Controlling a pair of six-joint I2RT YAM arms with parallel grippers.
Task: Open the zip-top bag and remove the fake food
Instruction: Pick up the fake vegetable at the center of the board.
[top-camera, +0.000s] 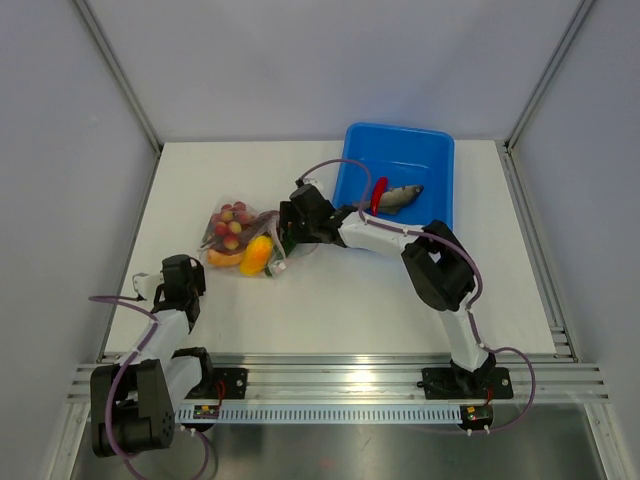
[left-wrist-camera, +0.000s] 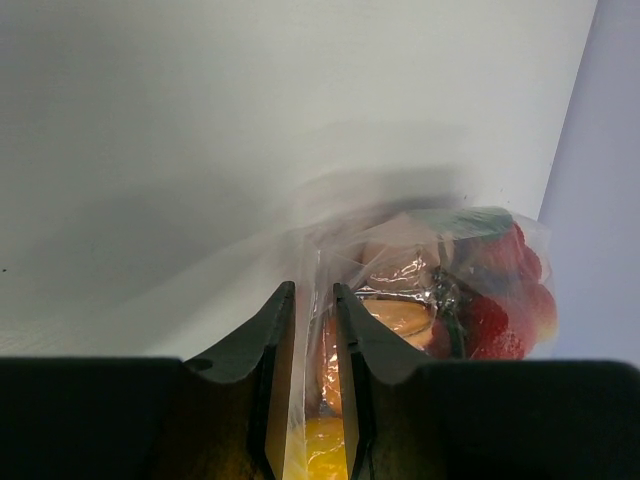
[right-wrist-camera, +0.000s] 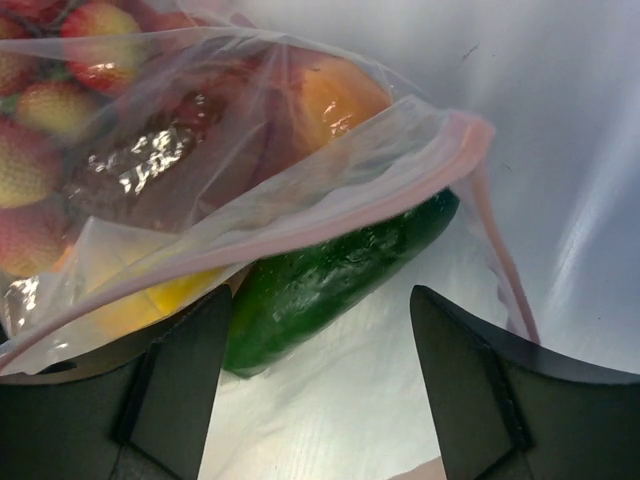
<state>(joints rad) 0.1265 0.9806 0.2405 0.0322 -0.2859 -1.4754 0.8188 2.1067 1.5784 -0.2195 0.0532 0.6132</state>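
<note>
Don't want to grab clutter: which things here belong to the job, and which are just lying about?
Job: zip-top bag; strawberries; cucumber; orange-yellow piece; grey fish; red pepper; blue tub, for the bag's items.
Lying about: nothing.

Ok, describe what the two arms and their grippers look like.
The left arm and right arm have black joint housings and white links, each trailed by a looping mauve-grey cable. The left gripper and right gripper have matte black, wedge-shaped fingers.
</note>
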